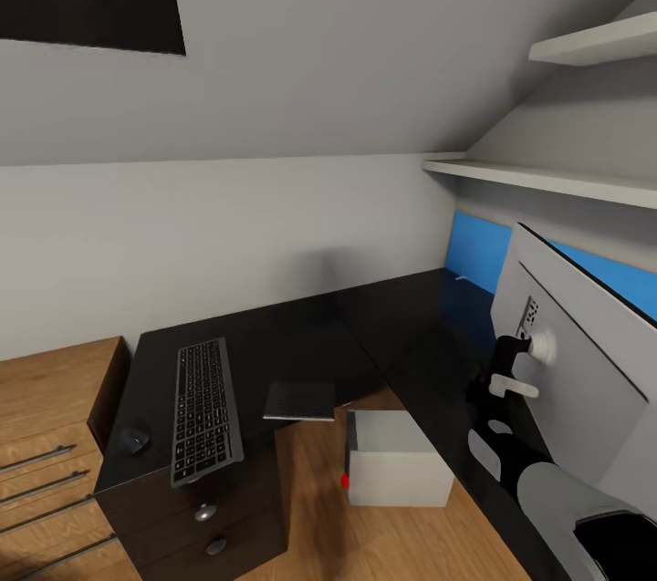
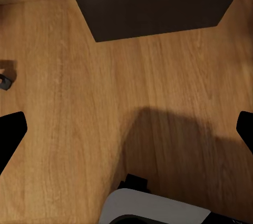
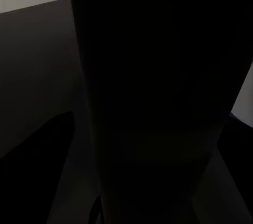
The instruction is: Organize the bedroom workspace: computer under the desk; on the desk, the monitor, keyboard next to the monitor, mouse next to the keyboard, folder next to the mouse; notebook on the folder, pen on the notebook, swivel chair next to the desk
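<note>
Right arm (image 1: 557, 490) raised at lower right, reaching up behind monitor (image 1: 584, 362); grip state impossible to tell.
Black desk (image 1: 401, 316) bearing monitor, keyboard (image 1: 204, 410), notebook (image 1: 300, 401), mouse (image 1: 133, 440); computer (image 1: 398, 459) on floor beside it. Left fingertips (image 2: 10, 134) spread wide, pointing down over floor.

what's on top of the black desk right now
On the desk: the keyboard, the mouse at its left, the notebook at the front edge, the monitor seen from behind. The surface behind the monitor is hidden.
</note>
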`<state>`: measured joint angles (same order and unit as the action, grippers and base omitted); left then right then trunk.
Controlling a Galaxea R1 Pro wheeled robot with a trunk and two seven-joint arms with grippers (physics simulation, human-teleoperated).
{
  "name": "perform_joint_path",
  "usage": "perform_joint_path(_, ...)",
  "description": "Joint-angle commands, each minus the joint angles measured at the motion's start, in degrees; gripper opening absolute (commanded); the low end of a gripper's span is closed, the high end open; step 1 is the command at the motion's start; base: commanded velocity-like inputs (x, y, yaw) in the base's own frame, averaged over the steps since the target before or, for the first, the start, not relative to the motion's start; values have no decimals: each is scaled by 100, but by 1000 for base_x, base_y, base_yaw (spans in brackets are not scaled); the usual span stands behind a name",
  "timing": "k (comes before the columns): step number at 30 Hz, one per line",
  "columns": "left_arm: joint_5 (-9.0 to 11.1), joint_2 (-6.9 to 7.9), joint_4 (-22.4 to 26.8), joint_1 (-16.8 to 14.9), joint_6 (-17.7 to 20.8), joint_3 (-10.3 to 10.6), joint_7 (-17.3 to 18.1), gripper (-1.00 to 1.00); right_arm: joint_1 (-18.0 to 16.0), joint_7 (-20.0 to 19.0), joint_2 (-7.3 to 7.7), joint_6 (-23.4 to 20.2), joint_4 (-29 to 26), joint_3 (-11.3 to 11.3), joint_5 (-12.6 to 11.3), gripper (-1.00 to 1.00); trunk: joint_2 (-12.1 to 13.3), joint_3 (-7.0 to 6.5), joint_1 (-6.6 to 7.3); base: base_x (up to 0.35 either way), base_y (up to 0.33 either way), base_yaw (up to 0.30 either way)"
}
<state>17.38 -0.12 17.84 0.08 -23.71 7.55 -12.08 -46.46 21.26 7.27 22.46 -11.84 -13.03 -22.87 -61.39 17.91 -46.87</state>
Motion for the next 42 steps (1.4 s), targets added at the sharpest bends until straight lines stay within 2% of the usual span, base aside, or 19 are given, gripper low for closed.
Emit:
perform_joint_path(1,39,4,9,1,-11,51,-40,100,-4,19,3,18,-3,-77,-33,-100,-4,6,0,0,0,0)
perform_joint_path(17,38,4,9,1,-15,54,-35,100,-5,19,3,21,-12,-77,-33,-100,-4,6,0,-16,0,0)
perform_joint_path(42,38,4,9,1,-11,51,-31,100,-3,10,3,21,-12,-85,-33,-100,-4,6,0,-309,-4,0)
